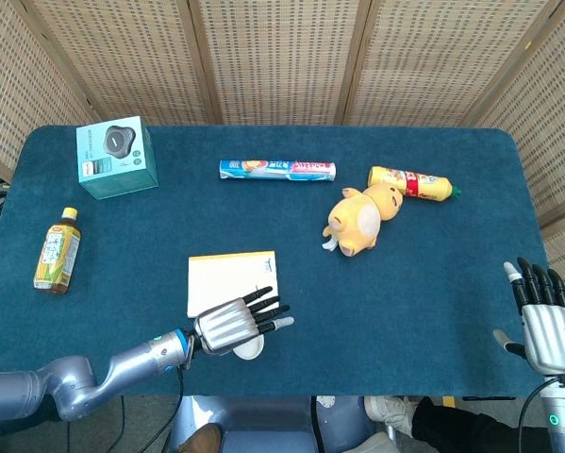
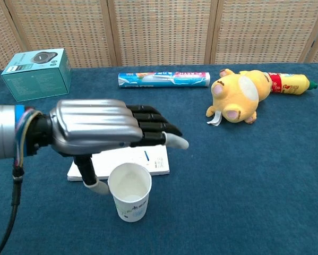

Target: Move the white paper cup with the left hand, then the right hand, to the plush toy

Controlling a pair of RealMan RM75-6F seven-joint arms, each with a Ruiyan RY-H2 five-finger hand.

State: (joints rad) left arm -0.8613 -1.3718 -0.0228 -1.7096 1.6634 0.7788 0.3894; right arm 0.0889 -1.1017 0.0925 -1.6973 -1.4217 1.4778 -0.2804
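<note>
1 white paper cup (image 2: 130, 191) stands upright, mouth open.

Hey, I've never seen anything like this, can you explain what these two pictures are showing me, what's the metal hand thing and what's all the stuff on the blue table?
This is a two-armed robot with metal hands, steered by a person. One picture looks down from its head, the other forward from its chest.

The left hand hovers open, fingers straight, over a white paper cup standing upright; it holds nothing. The right hand waits open at the table's near right corner.

Also on the table: a yellow plush toy, a yellow bottle lying behind it, a wrapped roll, a notepad, a teal box and a tea bottle.
</note>
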